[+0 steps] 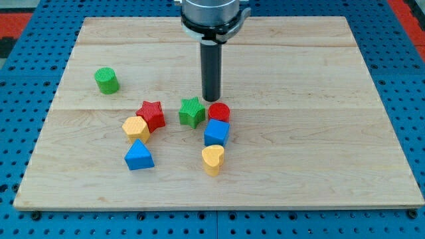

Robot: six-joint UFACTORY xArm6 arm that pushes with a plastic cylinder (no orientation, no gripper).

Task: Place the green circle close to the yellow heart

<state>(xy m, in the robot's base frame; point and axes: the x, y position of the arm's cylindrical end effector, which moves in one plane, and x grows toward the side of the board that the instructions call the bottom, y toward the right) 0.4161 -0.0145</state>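
Observation:
The green circle (106, 80) stands alone at the view's left on the wooden board (319, 133). The yellow heart (212, 159) lies lower down near the middle, just below the blue cube (216, 133). My tip (210, 99) is near the board's middle, between the green star (192, 111) and the red circle (218, 112), just above them. It is far to the right of the green circle and well above the yellow heart.
A red star (151, 114), a yellow hexagon (135, 127) and a blue triangle (139, 156) cluster between the green circle and the yellow heart. The board's edges border a blue pegboard.

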